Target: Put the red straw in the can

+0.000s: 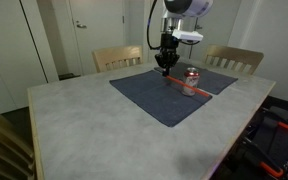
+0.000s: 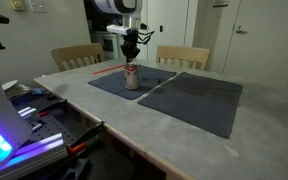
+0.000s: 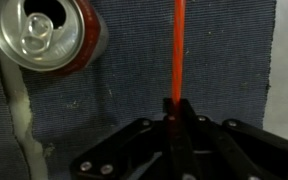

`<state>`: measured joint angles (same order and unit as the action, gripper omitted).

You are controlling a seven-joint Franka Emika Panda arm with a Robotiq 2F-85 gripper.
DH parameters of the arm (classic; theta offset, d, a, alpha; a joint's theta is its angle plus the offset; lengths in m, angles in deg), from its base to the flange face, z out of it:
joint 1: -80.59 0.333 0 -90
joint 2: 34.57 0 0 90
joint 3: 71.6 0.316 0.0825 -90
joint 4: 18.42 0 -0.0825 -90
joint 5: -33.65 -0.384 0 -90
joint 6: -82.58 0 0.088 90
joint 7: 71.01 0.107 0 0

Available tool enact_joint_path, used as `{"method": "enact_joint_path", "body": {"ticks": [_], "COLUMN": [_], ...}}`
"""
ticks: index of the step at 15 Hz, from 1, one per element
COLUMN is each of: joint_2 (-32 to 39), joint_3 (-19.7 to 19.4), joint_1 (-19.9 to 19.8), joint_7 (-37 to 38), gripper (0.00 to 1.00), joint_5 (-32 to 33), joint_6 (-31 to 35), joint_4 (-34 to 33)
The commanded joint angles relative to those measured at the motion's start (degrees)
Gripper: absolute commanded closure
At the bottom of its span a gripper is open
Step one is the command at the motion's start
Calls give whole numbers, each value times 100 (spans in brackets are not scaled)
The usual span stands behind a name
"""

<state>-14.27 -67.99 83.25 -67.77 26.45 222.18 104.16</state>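
**Operator:** What can bite me, seen from outside?

**Spotter:** In an exterior view your jaws hang low over the dark placemat [image 1: 159, 100]. The red straw [image 1: 184, 87] runs out from under them and passes near the can [image 1: 192, 76]. I can't tell whether its far end rests on the cloth. If you lift with that long end trailing, I judge you could sweep it into the can and tip it.

**Operator:** And from the opposite side of the desk [image 2: 104, 125]?

**Spotter:** In an exterior view there, the can [image 2: 132, 77] stands upright on a placemat [image 2: 109, 86], right below your jaws in the picture. The red straw [image 2: 108, 70] shows only as a thin line out to one side. Depth is hard to read here, so you risk a miss if you line up over the opening from this angle.

**Operator:** Wrist view?

**Spotter:** Your jaws are pressed together on the very end of the red straw [image 3: 179, 50], pinching it. The rest stretches away across the placemat [image 3: 229, 70]. The can [image 3: 44, 40] sits off to the side, clear of the straw, with its drinking hole open. Holding so near the tip lets the straw pivot or slip as you swing it upright. The hole is small, and a slanted straw will likely skid off the shiny lid.
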Motion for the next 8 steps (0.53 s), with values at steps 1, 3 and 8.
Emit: {"method": "enact_joint_path", "body": {"ticks": [1, 3, 8], "joint_2": [-362, -507, -940], "joint_3": [-47, -44, -55], "joint_1": [46, 14, -25], "joint_7": [224, 321, 457], "gripper": [98, 98, 98], "joint_5": [34, -64, -156], "joint_6": [-181, -121, -57], "joint_4": [66, 76, 131]}}
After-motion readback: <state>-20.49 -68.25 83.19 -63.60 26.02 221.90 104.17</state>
